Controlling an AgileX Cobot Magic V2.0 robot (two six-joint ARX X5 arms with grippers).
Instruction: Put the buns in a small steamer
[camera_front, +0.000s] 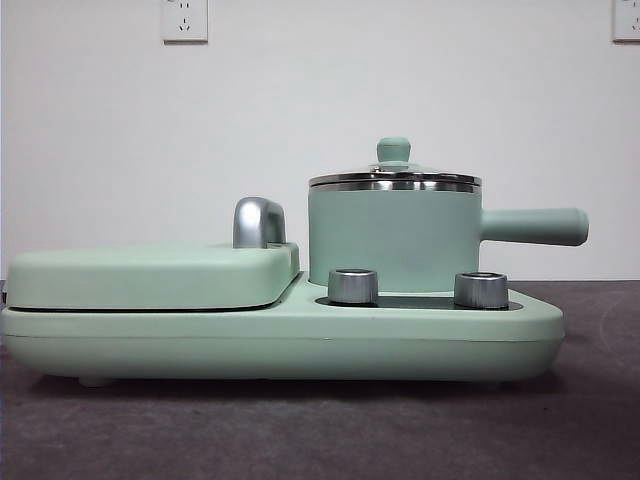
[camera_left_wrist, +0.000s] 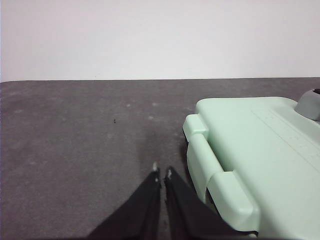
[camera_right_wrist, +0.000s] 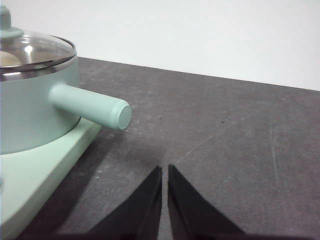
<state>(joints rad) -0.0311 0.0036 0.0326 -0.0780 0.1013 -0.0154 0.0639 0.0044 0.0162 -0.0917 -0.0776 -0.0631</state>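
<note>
The left gripper (camera_left_wrist: 162, 172) is hanging low over the dark table (camera_left_wrist: 75, 140) with its two black jaws brought together, holding nothing, and it is waiting just beside the left end of the mint-green cooker base (camera_left_wrist: 250, 150). The right gripper (camera_right_wrist: 164, 170) is also resting with its jaws together and nothing between them, over the bare table on the right side, near the tip of the long green handle (camera_right_wrist: 90, 106). That handle is sticking out to the right from the small steamer (camera_front: 393, 240), which is standing upright on the right part of the cooker base. The glass lid (camera_front: 394, 178) with its green knob (camera_front: 393, 150) is sitting on the steel rim, so the steamer is closed. Through the glass, in the right wrist view, a pale rounded shape (camera_right_wrist: 9, 58) is showing inside the pot; it is looking like one of the buns, but I cannot tell which one. The flat hinged griddle (camera_front: 150, 275) is lying closed on the left part of the base, and two metal dials (camera_front: 353, 286) are standing in front of the steamer.
</note>
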